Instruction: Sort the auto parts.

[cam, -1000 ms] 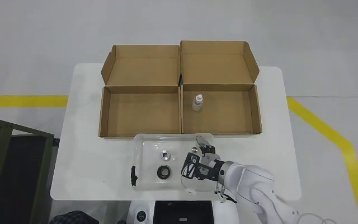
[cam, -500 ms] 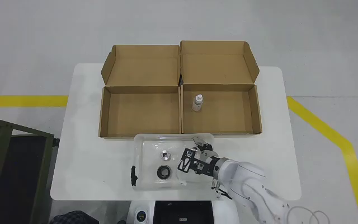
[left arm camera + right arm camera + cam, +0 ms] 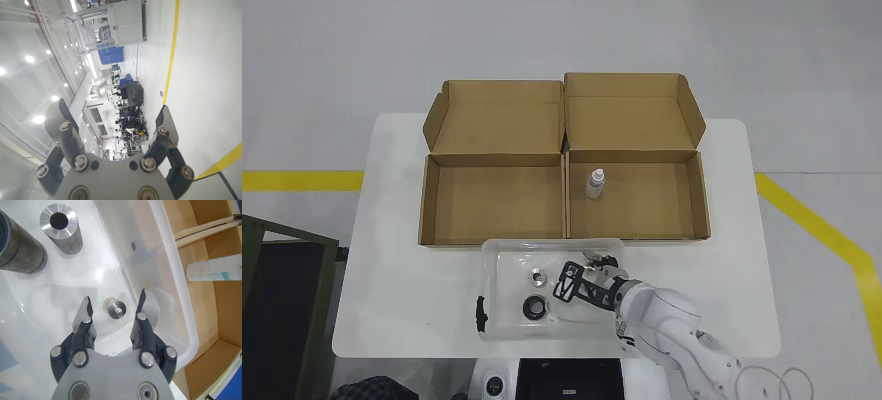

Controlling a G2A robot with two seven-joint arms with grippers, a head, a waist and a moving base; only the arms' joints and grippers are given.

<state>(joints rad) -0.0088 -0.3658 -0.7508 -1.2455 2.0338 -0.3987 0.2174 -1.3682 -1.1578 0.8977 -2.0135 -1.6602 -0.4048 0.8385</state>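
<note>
A clear plastic tray at the table's near edge holds a silver cylinder, a dark ring-shaped bushing and a small metal fitting. My right gripper is inside the tray, open, its fingers on either side of the small fitting without touching it. In the right wrist view the right gripper sits close to the tray's wall, with the silver cylinder and the dark bushing farther off. My left gripper is open and holds nothing, pointing out into the room.
Two open cardboard boxes stand behind the tray: the left box has nothing in it, the right box holds a white bottle. A black clip sits on the tray's left rim.
My right gripper has moved left and deeper into the tray, and its fingers now sit on either side of the small fitting. The parts have not moved.
</note>
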